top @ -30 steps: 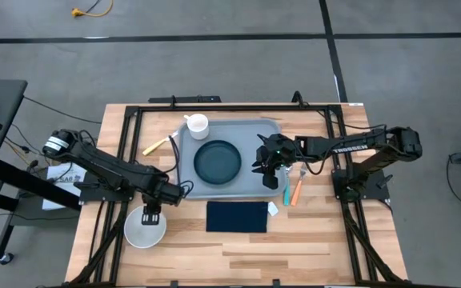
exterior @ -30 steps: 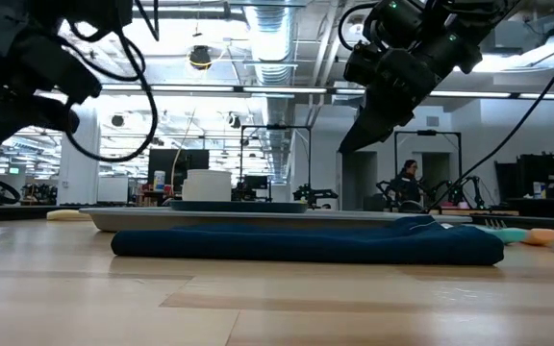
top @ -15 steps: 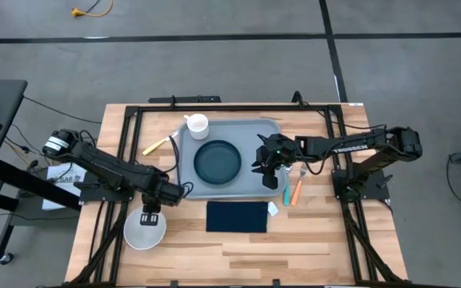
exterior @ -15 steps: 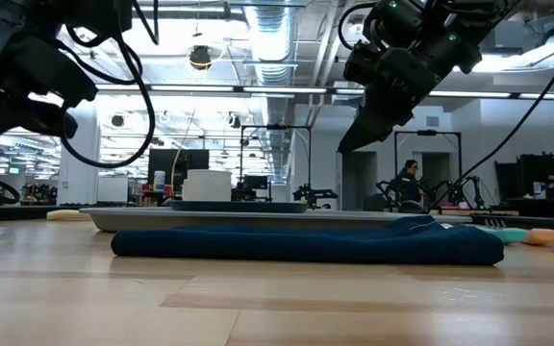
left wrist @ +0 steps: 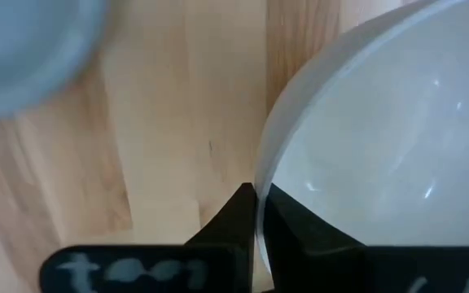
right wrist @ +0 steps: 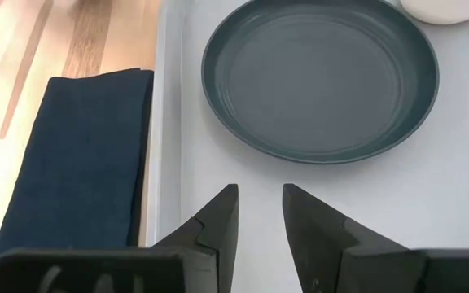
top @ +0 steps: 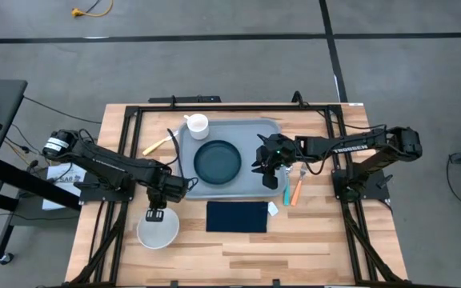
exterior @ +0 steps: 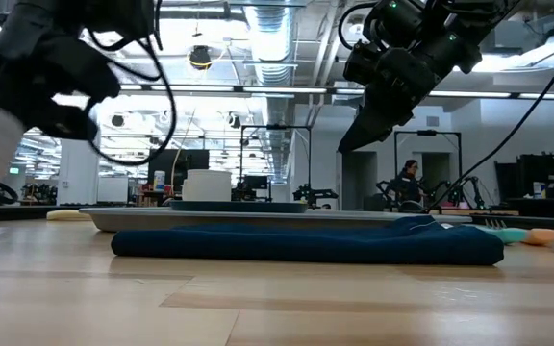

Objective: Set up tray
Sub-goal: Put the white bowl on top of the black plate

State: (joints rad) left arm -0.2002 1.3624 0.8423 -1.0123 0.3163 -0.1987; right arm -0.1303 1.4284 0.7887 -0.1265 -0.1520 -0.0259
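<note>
The tray (top: pixel 229 156) lay flat on the wooden counter (top: pixel 310 232), toward its far side and roughly centred between the two arms. On it sat a dark teal plate (top: pixel 217 161) near the middle and a white cup (top: pixel 197 125) in the far left corner. Just off the tray's near edge lay a folded navy cloth (top: pixel 237 216), apart from the rim. A yellow-handled utensil (top: pixel 158 146) rested on the counter beside the tray's left edge, and an orange-handled one (top: pixel 298 190) lay beside its right edge.

The left gripper (left wrist: pixel 256 213) pinched the rim of a white bowl (top: pixel 158 230), one finger inside the rim and one outside, over the counter's near-left area, near the tray's near-left corner. In the low view the bowl showed at the far left, held above the counter surface.

The right gripper (right wrist: pixel 259 213) hovered above the right portion of the tray, its fingers spread slightly with a narrow gap between them and nothing held; the plate and the cloth showed beyond it.
</note>
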